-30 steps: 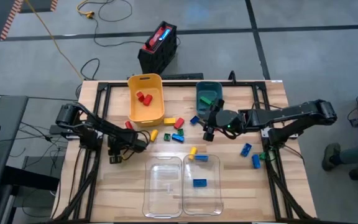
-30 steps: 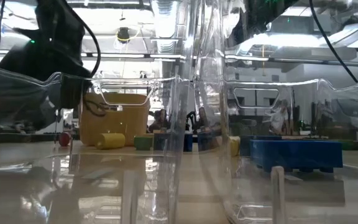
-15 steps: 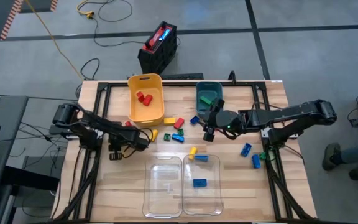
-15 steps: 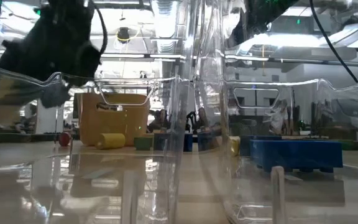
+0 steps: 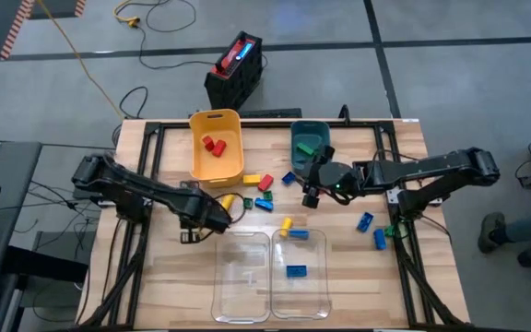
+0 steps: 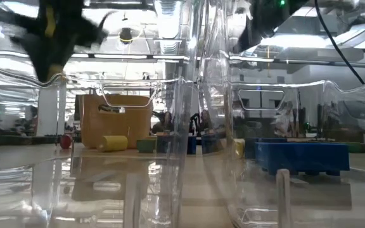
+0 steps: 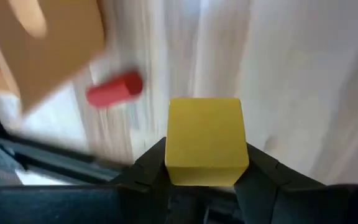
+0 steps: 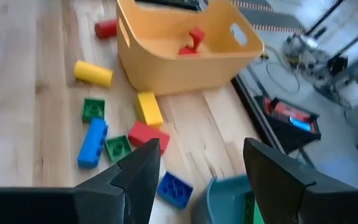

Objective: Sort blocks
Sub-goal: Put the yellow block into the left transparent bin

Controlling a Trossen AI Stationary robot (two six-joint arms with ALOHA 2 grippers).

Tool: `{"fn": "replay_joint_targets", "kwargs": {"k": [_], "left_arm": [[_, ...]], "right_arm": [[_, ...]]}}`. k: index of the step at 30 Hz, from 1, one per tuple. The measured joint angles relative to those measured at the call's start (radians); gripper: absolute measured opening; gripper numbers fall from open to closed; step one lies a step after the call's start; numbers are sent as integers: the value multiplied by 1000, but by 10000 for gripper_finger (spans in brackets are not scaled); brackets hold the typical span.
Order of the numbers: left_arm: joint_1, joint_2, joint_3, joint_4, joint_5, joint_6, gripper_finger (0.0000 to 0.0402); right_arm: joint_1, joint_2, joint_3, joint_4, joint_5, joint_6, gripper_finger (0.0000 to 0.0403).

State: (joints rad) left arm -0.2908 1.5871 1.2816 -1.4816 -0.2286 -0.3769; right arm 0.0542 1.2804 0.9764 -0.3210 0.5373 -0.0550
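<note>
Left gripper (image 7: 207,180) shifts toward 3 o'clock, clamping yellow block (image 7: 206,140); right gripper (image 8: 194,165) hovers, jaws apart, beside teal bin (image 5: 309,138).

Yellow block (image 7: 206,140) clamped between left pincer (image 7: 207,165) fingers.

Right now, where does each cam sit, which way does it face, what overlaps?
High: overhead, straight down; both arms.
Low: table height, through clear bins; arm blurred.
Left wrist: left gripper clamps yellow block.
Right wrist: open right gripper over loose blocks.
Shared: yellow bin in high, low, right wrist.
</note>
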Motion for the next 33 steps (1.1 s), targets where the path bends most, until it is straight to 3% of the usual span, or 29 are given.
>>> {"fn": "replay_joint_targets", "kwargs": {"k": [6,11,16,23,33], "left_arm": [[-136,0,130,122,-97,-19,130],[-214,8,128,398,-118,56,130],[-224,30,126,538,-109,54,130],[-232,73,126,663,-60,46,130],[-209,326,144,700,123,44,131]], "right_arm": [[-24,0,0,-138,0,107,243],[9,0,0,-133,10,138,242],[66,-12,0,-154,111,173,225],[154,-105,0,-282,150,302,209],[296,-181,0,-326,218,413,208]]}}
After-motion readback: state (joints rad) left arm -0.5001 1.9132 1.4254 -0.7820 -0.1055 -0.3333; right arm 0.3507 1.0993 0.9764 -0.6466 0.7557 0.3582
